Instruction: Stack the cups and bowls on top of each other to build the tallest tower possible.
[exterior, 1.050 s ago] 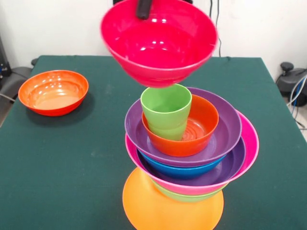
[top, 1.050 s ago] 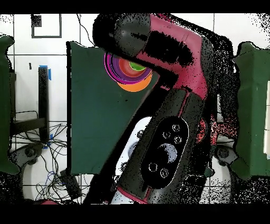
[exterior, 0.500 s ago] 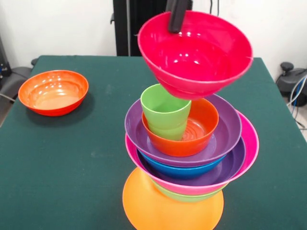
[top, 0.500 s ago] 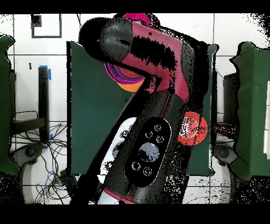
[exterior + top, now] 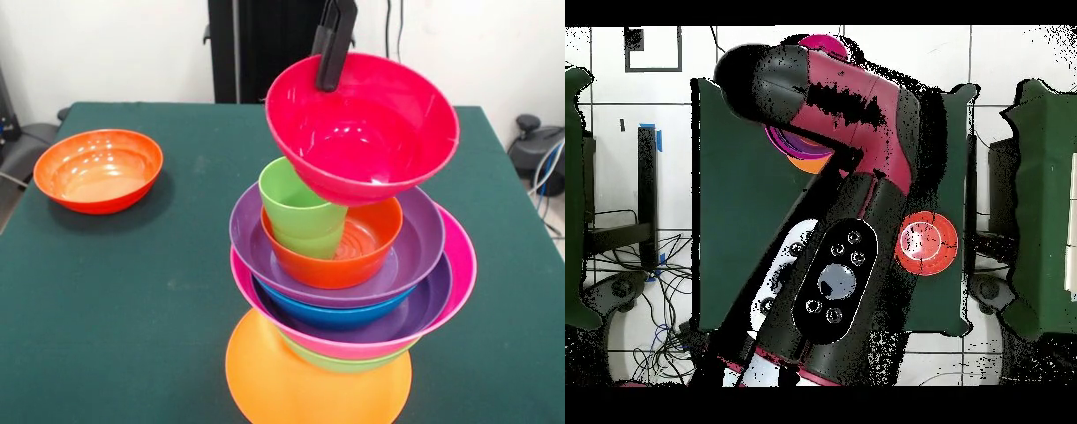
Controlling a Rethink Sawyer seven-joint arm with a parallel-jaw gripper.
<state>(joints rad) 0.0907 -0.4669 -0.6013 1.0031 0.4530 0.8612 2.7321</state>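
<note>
The arm (image 5: 855, 150) covers most of the tower (image 5: 808, 155) from overhead, leaving only slivers of purple, orange and magenta rims. In the front view the tower's orange base (image 5: 318, 375) is cut off by the bottom edge, and a green bowl (image 5: 340, 360) under the pink bowl (image 5: 459, 256) shows only as a thin edge. The blue bowl (image 5: 340, 314) peeks out between two purple bowls (little more than its near wall). The cup (image 5: 300, 208) stands in a red-orange bowl (image 5: 362, 243) at the top of the stack, and its right side is hidden behind the magenta bowl (image 5: 362, 128).

The gripper (image 5: 334, 55) comes down from the top edge, its upper part out of frame. Its black fingers (image 5: 331, 66) pinch the magenta bowl's far rim, one inside and one outside; the bowl hangs tilted above the stack, its bottom low over the cup and the red-orange bowl, contact unclear.

A second red-orange bowl (image 5: 99, 170) sits alone, upright, well apart at the table's left in the front view.

The table (image 5: 115, 300) has a dark green cloth. Behind it are a white wall, a black column and hanging cables (image 5: 395, 35); overhead, a white tiled floor with loose cables (image 5: 665, 320) shows.
</note>
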